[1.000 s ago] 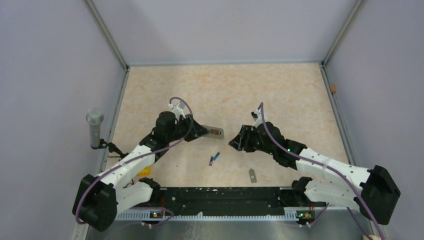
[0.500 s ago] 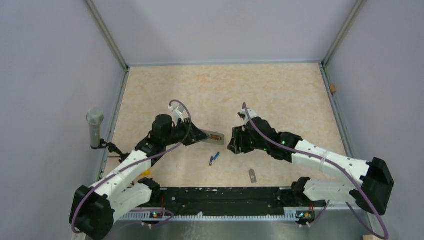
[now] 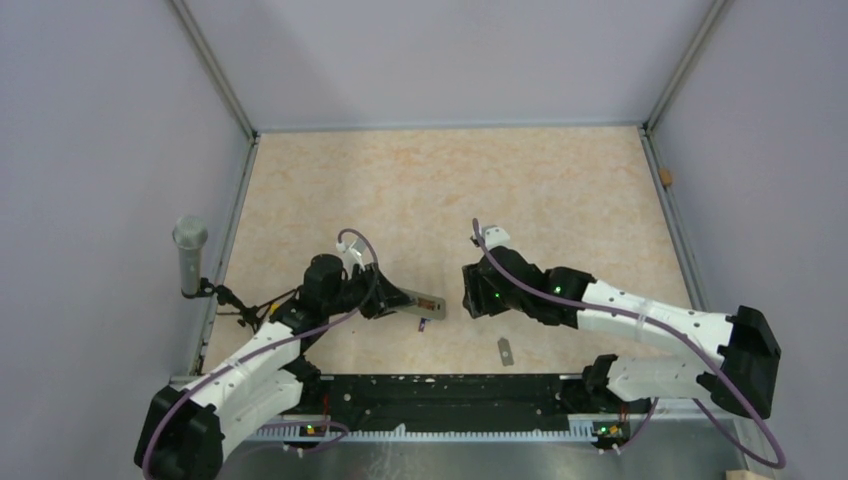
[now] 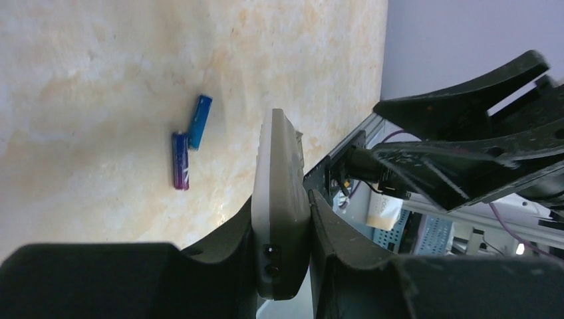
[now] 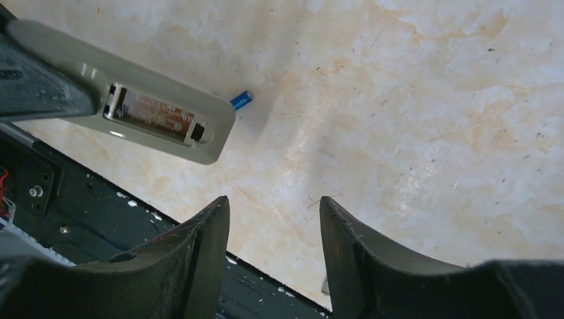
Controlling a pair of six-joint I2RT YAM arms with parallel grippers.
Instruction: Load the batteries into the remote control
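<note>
My left gripper (image 3: 398, 298) is shut on the remote control (image 3: 426, 304) and holds it edge-on (image 4: 279, 193) just above the table. Its grey back faces my right wrist camera, with the battery bay (image 5: 156, 116) open and empty. The two blue batteries (image 4: 199, 121) (image 4: 180, 161) lie on the table beside and below the remote. In the top view only a purple tip (image 3: 424, 323) shows under it, and in the right wrist view one blue end (image 5: 241, 100). My right gripper (image 3: 468, 290) is open and empty (image 5: 274, 207), a short way right of the remote.
The small grey cover piece (image 3: 506, 350) lies near the front edge, right of centre. A grey cylinder on a stand (image 3: 188, 255) is at the left wall. The black base rail (image 3: 440, 392) runs along the near edge.
My left arm has drawn the remote down and toward the near edge, so it now hangs over the batteries. My right gripper has shifted slightly nearer, staying open.
</note>
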